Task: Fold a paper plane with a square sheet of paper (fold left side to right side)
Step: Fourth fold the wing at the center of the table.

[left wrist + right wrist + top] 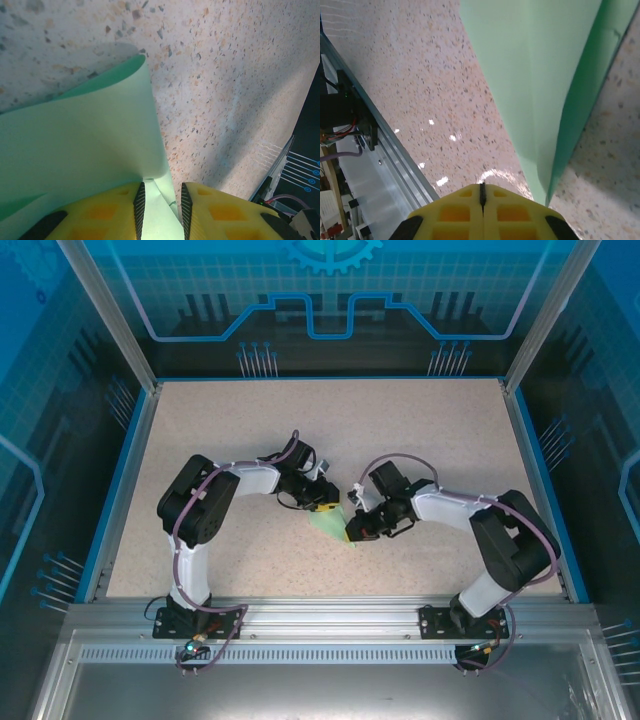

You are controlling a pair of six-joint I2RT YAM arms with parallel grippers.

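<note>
The square sheet of paper [328, 523] is pale mint green and lies partly folded on the table between my two grippers. In the left wrist view the paper [85, 145] curls up in a raised flap. A pointed part of it lies between and under the yellow fingers of my left gripper [161, 187], whose jaws stand a narrow gap apart. My right gripper [481, 186] has its pads pressed together with nothing between them. It sits at the paper's [535, 65] right edge, where a fold lifts off the table. In the top view the left gripper [325, 502] and right gripper [352, 530] meet over the paper.
The speckled beige table [330, 430] has a blue rim and blue see-through walls around it. An aluminium rail [380, 155] runs along the near edge by the arm bases. Bare tabletop stretches behind and to both sides of the arms.
</note>
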